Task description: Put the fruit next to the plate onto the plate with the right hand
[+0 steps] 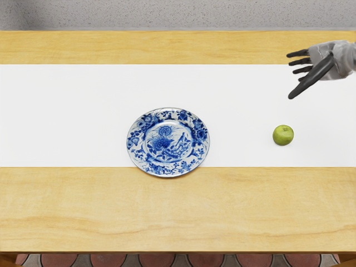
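The fingers (306,83) of the right hand (327,59) are released and spread, dark against the pale surface, holding nothing. The hand hangs in the upper right of the frame, its arm entering from the right edge, and its fingertips point toward the lower left. They hover over the far border of the white runner (83,111), close to where that border meets the bare wood.

Below the fingertips and slightly left, apart from them, the green apple (283,134) sits upright on the runner at right of centre, stem dimple up. It lies nearer the runner's near border than its far one. Bare white runner surrounds it on every side.

To the apple's left, well apart, the blue-and-white plate (168,142) lies flat near the frame's centre. Its near rim just overlaps the runner's lower border onto the wood, and nothing rests on it. The stretch of runner between apple and plate is unobstructed.

The desk (167,206) shows wide wooden bands above and below the runner, and its front edge runs along the bottom of the frame.
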